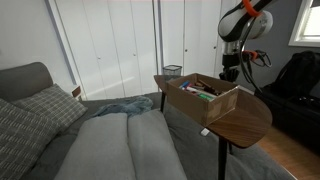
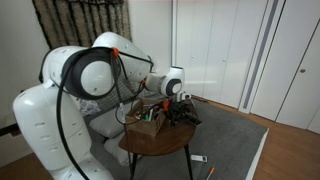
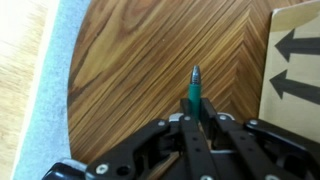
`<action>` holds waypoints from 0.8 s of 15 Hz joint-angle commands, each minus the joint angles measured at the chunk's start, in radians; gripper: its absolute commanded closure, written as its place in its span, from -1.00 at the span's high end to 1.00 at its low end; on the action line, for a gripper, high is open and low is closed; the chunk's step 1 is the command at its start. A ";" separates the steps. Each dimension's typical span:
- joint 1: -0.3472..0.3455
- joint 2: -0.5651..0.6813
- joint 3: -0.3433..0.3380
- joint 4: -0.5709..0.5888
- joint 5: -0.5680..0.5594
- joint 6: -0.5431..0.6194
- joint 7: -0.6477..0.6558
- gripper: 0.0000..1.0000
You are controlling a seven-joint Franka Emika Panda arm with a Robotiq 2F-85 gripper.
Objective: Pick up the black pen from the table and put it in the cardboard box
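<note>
In the wrist view my gripper (image 3: pixel 195 108) is shut on a thin pen (image 3: pixel 194 88) that looks green-barrelled with a dark tip pointing away from the jaws. It hangs above the bare brown wooden table (image 3: pixel 130 60), just beside the tan cardboard box (image 3: pixel 295 60), which is printed with arrows. The gripper (image 1: pixel 232 73) is by the box (image 1: pixel 205 97) over the table (image 1: pixel 245 122) in an exterior view. Both exterior views show the gripper (image 2: pixel 183 100) near the box (image 2: pixel 150 122). The pen is too small to see there.
The box holds several small items. A dark wire-mesh bin (image 1: pixel 172 71) stands on the floor behind the table. A grey couch with cushions (image 1: pixel 100 140) lies beside the table. Small objects (image 2: pixel 200 158) lie on the grey carpet. The table's rounded edge (image 3: pixel 72 90) is near.
</note>
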 commanded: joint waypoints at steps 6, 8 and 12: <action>0.089 -0.346 0.022 -0.064 -0.029 -0.023 -0.220 -0.93; 0.153 -0.335 0.031 -0.042 0.012 -0.023 -0.273 -0.93; 0.261 -0.283 0.039 -0.016 0.101 -0.021 -0.404 -0.89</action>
